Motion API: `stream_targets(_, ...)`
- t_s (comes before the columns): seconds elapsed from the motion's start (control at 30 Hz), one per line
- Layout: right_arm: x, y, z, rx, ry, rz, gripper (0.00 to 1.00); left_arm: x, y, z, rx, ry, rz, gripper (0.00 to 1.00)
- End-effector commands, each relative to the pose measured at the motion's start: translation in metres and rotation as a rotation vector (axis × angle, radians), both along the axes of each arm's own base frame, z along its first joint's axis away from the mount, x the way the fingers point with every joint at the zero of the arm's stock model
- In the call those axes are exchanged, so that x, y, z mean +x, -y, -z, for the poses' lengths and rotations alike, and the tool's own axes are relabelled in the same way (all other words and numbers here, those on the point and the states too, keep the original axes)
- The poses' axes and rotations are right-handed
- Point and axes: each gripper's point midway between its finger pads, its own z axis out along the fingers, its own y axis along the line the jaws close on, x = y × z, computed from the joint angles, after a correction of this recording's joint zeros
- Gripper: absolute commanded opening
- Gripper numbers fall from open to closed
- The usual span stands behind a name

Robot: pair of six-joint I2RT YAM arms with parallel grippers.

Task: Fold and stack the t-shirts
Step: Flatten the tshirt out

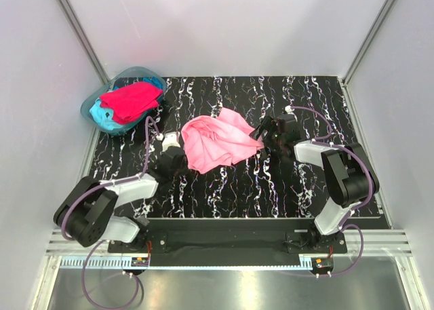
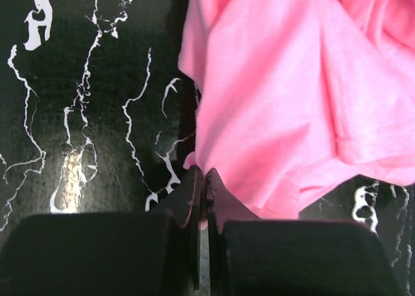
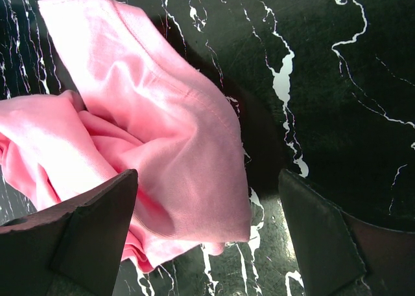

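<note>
The light pink t-shirt [image 1: 217, 140] lies crumpled on the black marbled table [image 1: 271, 188] in the middle. My left gripper [image 1: 178, 162] is shut on its near left edge; in the left wrist view the closed fingers [image 2: 194, 189] pinch a bit of pink cloth [image 2: 279, 102]. My right gripper [image 1: 263, 132] is open at the shirt's right edge; in the right wrist view the pink cloth [image 3: 162, 134] lies between its spread fingers [image 3: 97, 225]. The crimson red t-shirt [image 1: 132, 98] and the turquoise t-shirt [image 1: 103, 113] lie bunched in the tub at the back left.
A translucent blue-green plastic tub [image 1: 139, 72] stands at the back left corner of the table. White walls with metal frame posts enclose the table on three sides. A metal rail [image 1: 224, 245] carrying the arm bases runs along the near edge.
</note>
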Motion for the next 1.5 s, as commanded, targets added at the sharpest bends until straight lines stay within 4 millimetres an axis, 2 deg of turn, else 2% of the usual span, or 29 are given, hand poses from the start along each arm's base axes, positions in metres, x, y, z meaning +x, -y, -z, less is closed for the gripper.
stream_targets(0.0,-0.005,-0.001,-0.005,0.008,0.000,0.011,0.96,0.010,-0.002,-0.030,0.010,0.075,-0.058,0.00)
stream_targets(0.13,-0.024,0.010,0.006,0.021,-0.042,0.082,0.96,0.006,-0.003,-0.039,0.009,0.095,-0.072,0.00)
stream_targets(0.2,-0.037,0.019,0.010,0.025,-0.045,0.122,0.96,0.006,-0.005,-0.047,0.019,0.118,-0.087,0.00)
stream_targets(0.27,-0.051,0.020,0.014,0.051,-0.058,0.130,0.96,0.003,-0.011,-0.047,0.043,0.110,-0.110,0.00)
stream_targets(0.5,-0.084,0.005,0.008,0.105,-0.068,0.066,0.95,0.002,-0.032,-0.059,0.095,0.129,-0.206,0.00)
stream_targets(0.67,-0.101,-0.022,0.002,0.149,-0.083,-0.003,0.95,0.001,-0.047,-0.067,0.114,0.145,-0.283,0.00)
stream_targets(0.73,-0.104,-0.030,0.002,0.161,-0.085,-0.011,0.95,0.001,-0.048,-0.070,0.113,0.157,-0.296,0.00)
stream_targets(0.83,-0.105,-0.056,0.009,0.176,-0.077,-0.049,0.95,0.002,-0.047,-0.074,0.102,0.163,-0.295,0.00)
stream_targets(1.03,-0.083,-0.078,0.031,0.203,-0.074,-0.044,0.94,0.000,-0.044,-0.078,0.076,0.167,-0.278,0.00)
stream_targets(1.2,-0.065,-0.096,0.033,0.242,-0.081,-0.047,0.94,-0.005,-0.048,-0.076,0.077,0.171,-0.276,0.00)
stream_targets(1.3,-0.067,-0.106,0.033,0.233,-0.088,-0.055,0.93,-0.007,-0.049,-0.077,0.075,0.172,-0.273,0.00)
stream_targets(1.47,-0.093,-0.106,0.036,0.177,-0.131,-0.057,0.92,-0.007,-0.048,-0.078,0.069,0.174,-0.271,0.00)
